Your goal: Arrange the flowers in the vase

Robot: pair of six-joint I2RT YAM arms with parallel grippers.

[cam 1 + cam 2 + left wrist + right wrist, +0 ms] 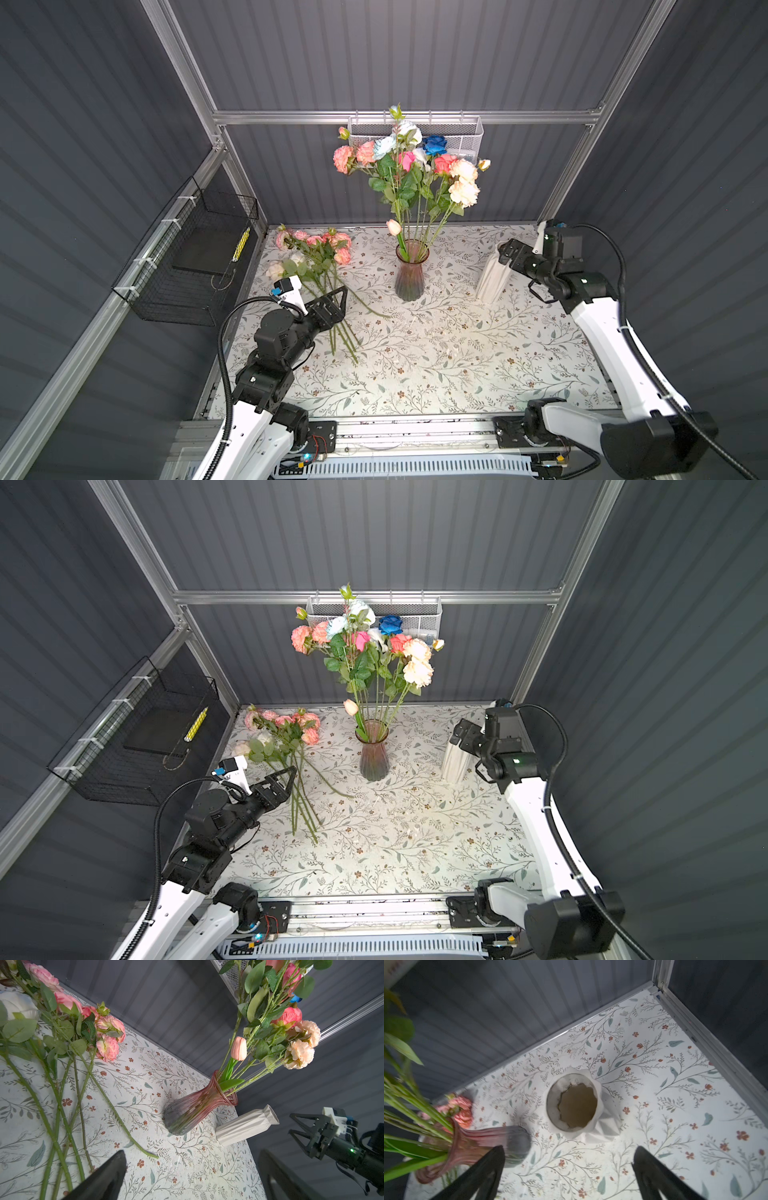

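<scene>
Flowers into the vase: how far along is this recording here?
Done: a bouquet stands in the pink glass vase. In hand: nothing; both the left gripper and right gripper have open, empty jaws. Left: a bunch of pink and white flowers lies on the table; the white vase is empty.

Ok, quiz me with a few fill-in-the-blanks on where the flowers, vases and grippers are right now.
1. The left gripper, open, hovers over the ____ of the loose flowers lying on the table.
2. The right gripper, open, hangs over the white ribbed vase, which holds ____ flowers.
3. One rose in the bouquet standing in the pink glass vase is deep ____.
Missing words: stems; no; blue.
</scene>
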